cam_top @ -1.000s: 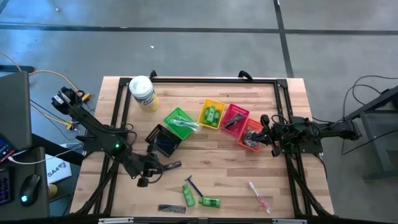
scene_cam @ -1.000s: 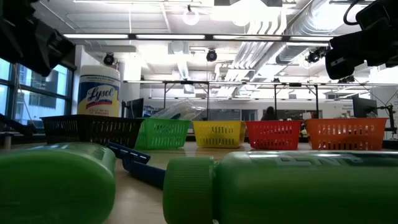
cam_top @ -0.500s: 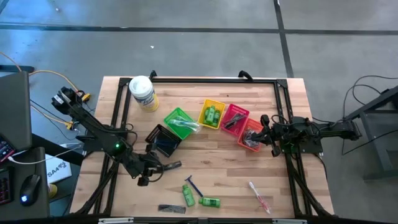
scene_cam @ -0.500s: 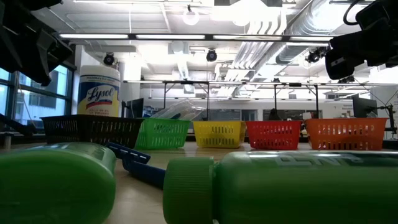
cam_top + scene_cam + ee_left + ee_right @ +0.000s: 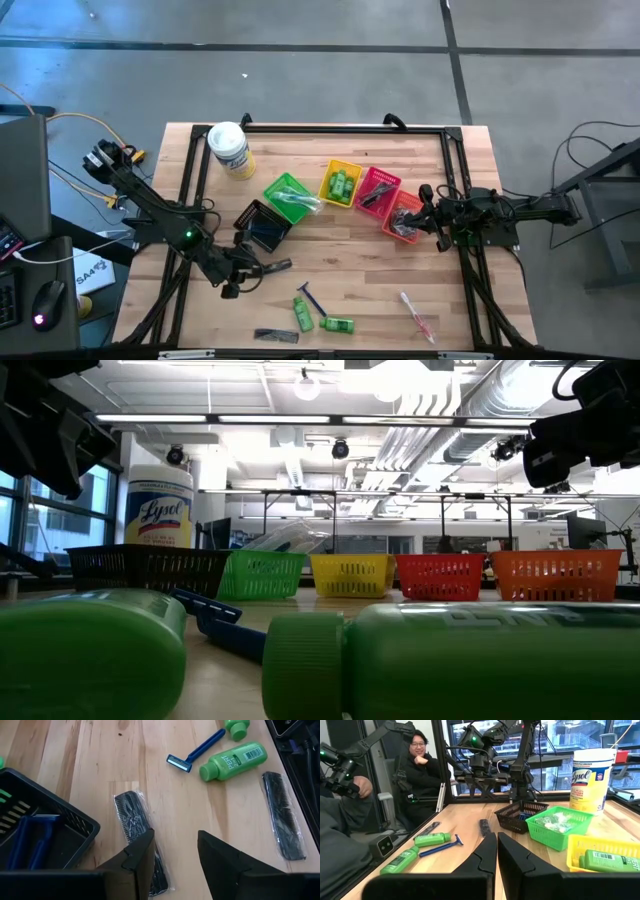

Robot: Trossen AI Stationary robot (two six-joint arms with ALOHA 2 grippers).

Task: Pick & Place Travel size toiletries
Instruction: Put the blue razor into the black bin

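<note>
Five baskets (image 5: 340,185), two loose green bottles (image 5: 303,314), two combs (image 5: 283,814), one loose razor (image 5: 195,752), one toothbrush (image 5: 418,314)

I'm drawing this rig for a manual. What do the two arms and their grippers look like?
Both arms are dark, slender and jointed. The left arm shows a small green light and orange and white cables near its base. The left gripper has two flat, angular black fingers. The right arm is black too, with dark cables trailing off its base; the right gripper has matching black wedge-shaped fingers.

Grey concrete floor (image 5: 320,90), bright ceiling lights (image 5: 307,385), exposed ducts (image 5: 470,400), left-side windows (image 5: 30,525).
</note>
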